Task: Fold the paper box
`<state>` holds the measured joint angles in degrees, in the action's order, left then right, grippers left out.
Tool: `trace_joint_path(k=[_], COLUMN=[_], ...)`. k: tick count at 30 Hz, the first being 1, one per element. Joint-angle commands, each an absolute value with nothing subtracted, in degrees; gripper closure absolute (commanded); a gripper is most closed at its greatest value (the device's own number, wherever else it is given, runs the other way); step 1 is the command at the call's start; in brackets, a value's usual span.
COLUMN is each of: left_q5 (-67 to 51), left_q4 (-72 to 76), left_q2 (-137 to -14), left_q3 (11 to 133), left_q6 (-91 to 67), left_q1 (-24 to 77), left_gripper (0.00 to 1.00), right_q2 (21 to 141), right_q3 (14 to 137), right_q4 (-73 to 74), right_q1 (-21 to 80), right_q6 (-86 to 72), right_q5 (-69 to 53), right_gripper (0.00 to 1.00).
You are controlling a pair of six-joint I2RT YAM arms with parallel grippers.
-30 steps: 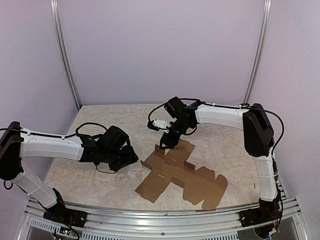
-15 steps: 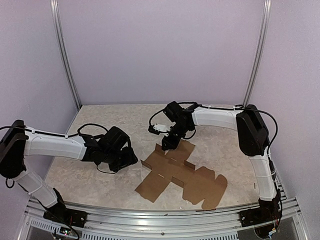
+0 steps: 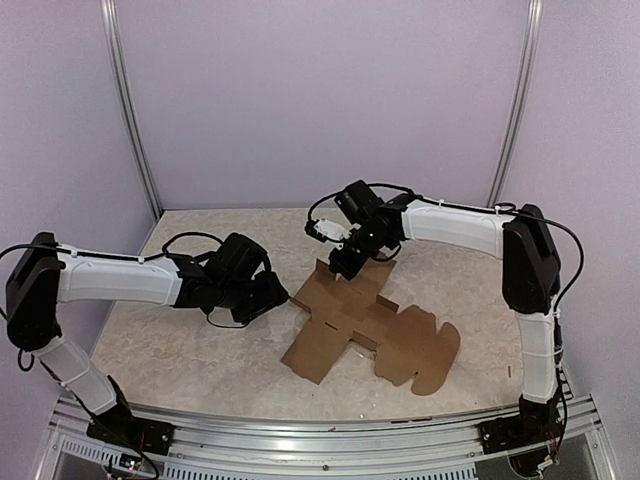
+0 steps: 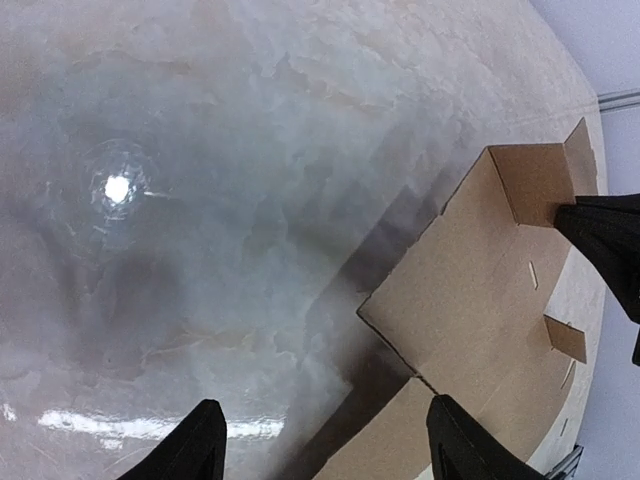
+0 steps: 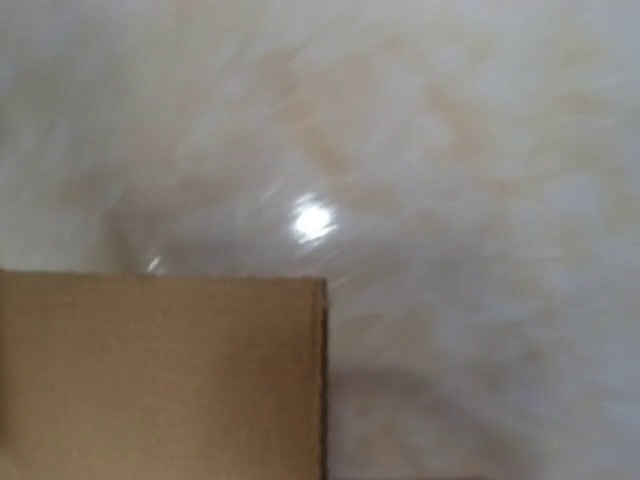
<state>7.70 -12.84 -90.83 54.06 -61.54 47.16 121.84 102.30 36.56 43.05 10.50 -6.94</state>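
Probably the first fold: the brown cardboard die-cut sheet (image 3: 370, 335) lies flat, central on the table (image 3: 180, 350). Left gripper (image 4: 335, 442) at its 9 o'clock, jaws released; right gripper (image 3: 340, 268) on the 11 o'clock flap (image 4: 535, 180), grasp I cannot tell. Next, shift the sheet further back.

Lilac walls (image 3: 320, 100), marbled table (image 3: 180, 350)

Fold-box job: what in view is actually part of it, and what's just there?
Part of the job:
paper box, a mostly flat sheet
right gripper, at its far flap
left gripper, open, by its left edge

Just there:
table
front rail
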Motion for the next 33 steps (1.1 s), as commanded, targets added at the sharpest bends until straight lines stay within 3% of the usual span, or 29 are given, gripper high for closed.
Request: trace_joint_path(k=[1,10,17,28,30,33], left_q5=[6.91,4.28,4.88,0.37,0.78,1.66], left_q4=[-9.55,-9.71,-10.21,-7.11,-7.12,-7.21], left_q2=[-94.54,-101.5,-103.43,-107.45,-107.86,-108.06], left_q3=[59.15,66.71,68.76,71.75,72.67,74.24], left_q6=[-62.3,-63.83,-65.12,-63.24,-62.37,-58.76], left_q1=[46.58,45.73,44.87,43.95,43.86,43.62], left_gripper=[0.32,0.43,0.7,0.99,1.0,1.0], right_q2=[117.17,114.82,113.02,111.07,110.9,109.01], right_q3=[100.74,99.31,97.65,96.47,96.72,96.78], right_q4=[32.79,32.21,31.55,31.64,32.74,35.29], right_q1=[42.48,42.28,42.32,42.28,42.28,42.08], right_q6=[5.49,4.6,3.55,1.94,2.16,3.47], right_q5=[-0.39,2.94,4.72,2.14,0.36,-4.76], right_gripper=[1.0,1.0,1.0,1.0,0.93,0.68])
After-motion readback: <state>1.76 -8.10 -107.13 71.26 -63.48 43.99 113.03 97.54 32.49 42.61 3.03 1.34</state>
